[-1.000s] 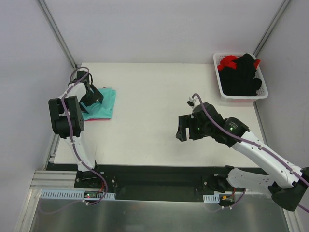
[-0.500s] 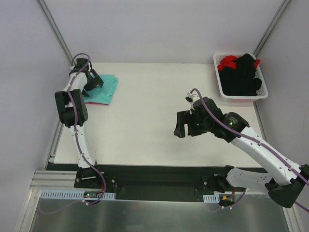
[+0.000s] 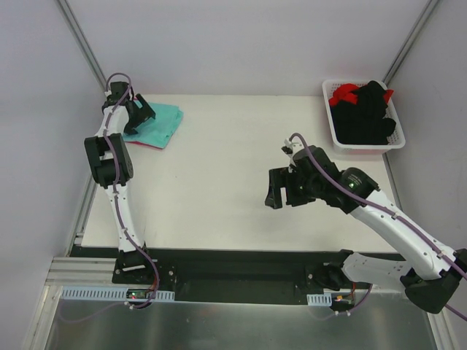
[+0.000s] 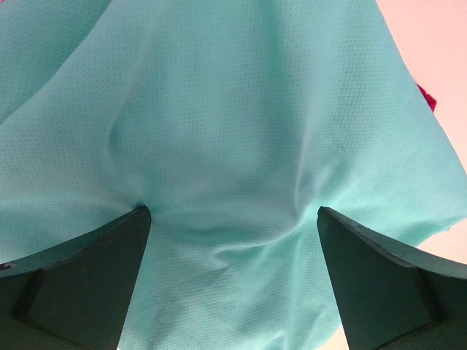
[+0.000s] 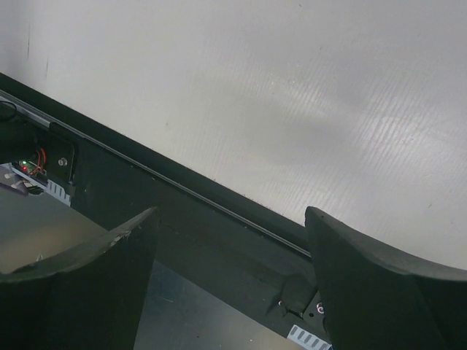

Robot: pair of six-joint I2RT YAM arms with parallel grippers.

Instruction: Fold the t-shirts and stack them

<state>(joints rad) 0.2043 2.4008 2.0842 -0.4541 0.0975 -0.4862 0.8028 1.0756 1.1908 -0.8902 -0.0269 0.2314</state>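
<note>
The teal t-shirt lies folded on the pink one at the far-left corner of the table, directly under the left pincer, spread wide and gripping nothing, while the garments in the far-right basket sit nearer the open, empty right pincer.

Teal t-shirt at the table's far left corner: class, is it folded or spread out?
Folded: the teal t-shirt forms a small compact rectangle, stacked on a pink t-shirt whose edge peeks out beneath.
</note>
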